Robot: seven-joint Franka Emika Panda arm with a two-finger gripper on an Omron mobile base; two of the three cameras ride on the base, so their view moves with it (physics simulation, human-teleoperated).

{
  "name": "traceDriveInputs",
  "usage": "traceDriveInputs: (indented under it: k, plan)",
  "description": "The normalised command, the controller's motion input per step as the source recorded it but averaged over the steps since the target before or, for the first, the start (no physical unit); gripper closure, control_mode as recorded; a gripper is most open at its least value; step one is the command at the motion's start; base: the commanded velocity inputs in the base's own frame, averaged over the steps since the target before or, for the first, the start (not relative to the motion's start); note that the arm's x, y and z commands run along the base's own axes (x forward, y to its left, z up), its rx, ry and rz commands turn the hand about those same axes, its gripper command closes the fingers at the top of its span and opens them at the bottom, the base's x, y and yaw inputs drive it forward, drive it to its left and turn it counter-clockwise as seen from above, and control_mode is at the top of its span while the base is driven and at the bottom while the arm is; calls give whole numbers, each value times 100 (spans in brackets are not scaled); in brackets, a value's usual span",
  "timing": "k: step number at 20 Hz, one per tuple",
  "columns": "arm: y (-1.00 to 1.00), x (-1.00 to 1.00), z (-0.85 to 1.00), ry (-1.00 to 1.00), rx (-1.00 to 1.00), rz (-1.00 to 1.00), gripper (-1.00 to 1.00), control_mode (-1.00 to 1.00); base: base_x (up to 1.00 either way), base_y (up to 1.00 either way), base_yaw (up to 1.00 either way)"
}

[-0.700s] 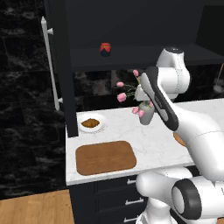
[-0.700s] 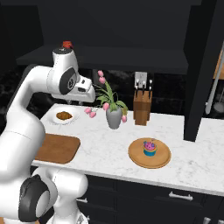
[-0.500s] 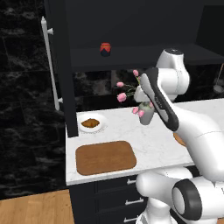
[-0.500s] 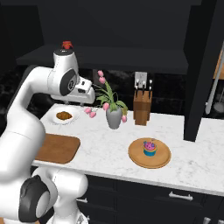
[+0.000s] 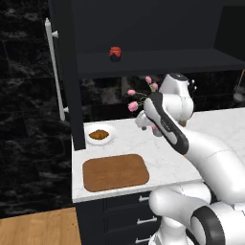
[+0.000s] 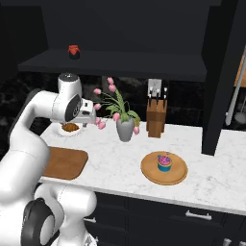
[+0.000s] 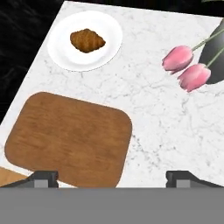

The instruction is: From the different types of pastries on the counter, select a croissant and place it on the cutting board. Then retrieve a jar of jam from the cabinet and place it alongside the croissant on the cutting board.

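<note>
Crosswise on its plate (image 7: 59,54) lies the croissant (image 7: 87,40), pincer (image 7: 111,178) spread wide.

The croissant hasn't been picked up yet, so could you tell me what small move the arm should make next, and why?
Probably lower the open gripper toward the croissant. It lies on the white plate, the cutting board is bare, and the fingertips hold nothing.
</note>
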Motion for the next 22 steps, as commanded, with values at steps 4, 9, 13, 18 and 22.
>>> traceDriveInputs:
  k: [4, 9, 13, 18, 22]
  plan:
    - [68, 64, -13, 0, -7, 3, -100, -100, 0, 0, 0]
    - [58, 88, -15, 0, -3, 0, -100, -100, 0, 0, 0]
    - [45, 92, -12, 0, 0, 2, -100, -100, 0, 0, 0]
    - [52, 59, -53, 0, 0, 15, -100, -100, 0, 0, 0]
    - [52, 36, -70, 2, 0, 26, -100, -100, 0, 0, 0]
